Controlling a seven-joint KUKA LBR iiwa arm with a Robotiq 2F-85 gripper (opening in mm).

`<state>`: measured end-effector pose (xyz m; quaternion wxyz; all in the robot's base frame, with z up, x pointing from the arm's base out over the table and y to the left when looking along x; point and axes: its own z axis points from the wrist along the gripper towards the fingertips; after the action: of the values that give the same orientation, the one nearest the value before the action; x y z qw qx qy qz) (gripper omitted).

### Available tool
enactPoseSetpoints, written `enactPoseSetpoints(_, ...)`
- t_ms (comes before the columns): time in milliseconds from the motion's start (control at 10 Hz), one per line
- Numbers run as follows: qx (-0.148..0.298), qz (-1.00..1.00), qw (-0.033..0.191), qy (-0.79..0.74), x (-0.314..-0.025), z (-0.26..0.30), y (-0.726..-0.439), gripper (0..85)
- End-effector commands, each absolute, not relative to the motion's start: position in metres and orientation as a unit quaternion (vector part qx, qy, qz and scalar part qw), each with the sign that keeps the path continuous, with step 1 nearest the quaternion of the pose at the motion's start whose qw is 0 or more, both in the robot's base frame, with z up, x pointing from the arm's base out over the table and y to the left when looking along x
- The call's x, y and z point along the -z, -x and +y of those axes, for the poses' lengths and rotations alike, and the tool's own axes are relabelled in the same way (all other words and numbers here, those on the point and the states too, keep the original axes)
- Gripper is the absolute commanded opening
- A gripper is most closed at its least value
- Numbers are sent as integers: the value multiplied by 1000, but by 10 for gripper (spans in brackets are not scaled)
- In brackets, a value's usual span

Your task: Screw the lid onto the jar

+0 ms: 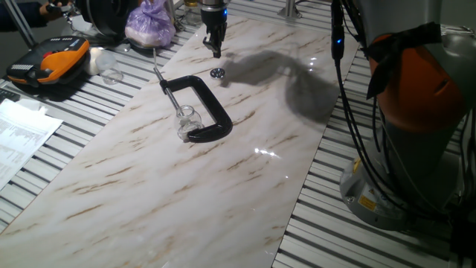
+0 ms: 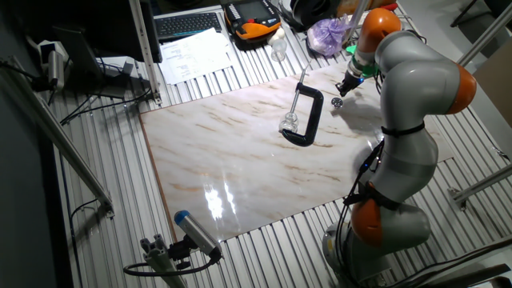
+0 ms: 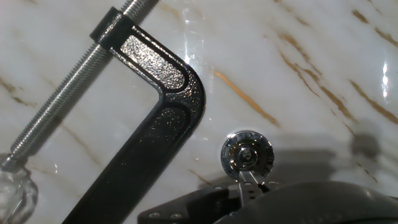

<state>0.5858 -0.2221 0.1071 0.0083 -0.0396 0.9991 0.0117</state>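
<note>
Here, lid (image 1: 217, 73) on marble just below the raised claw (image 1: 216, 50), seemingly apart, claw's opening unclear

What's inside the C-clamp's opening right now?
The jar stands inside the C-clamp, at its screw end; otherwise only bare marble table. The lid lies outside, beneath the pincer. Whether the screw tip actually presses the glass can't be made out.

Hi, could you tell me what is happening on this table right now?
The arm's claw hangs above the small silvery lid, which lies flat on the marble table, not yet grasped. The clear glass jar stands apart from it, held in the black C-clamp, its mouth uncovered. Whether the claw is open cannot be told. The lid is not on the jar yet.
</note>
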Motion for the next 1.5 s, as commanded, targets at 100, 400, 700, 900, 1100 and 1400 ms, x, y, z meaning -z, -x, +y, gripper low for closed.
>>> enactPoseSetpoints(100, -11, 999, 8, 39, -107, -222, -586, 0)
enactPoseSetpoints(400, -11, 999, 10, 45, -105, -222, -585, 0)
enactPoseSetpoints(700, 0, 999, 20, 43, -105, -222, -587, 0)
enactPoseSetpoints(900, -7, 999, 15, 41, -105, -222, -587, 0)
enactPoseSetpoints(1100, -3, 999, 7, 47, -105, -222, -587, 0)
enactPoseSetpoints(1400, 24, 999, 6, 33, -105, -222, -587, 0)
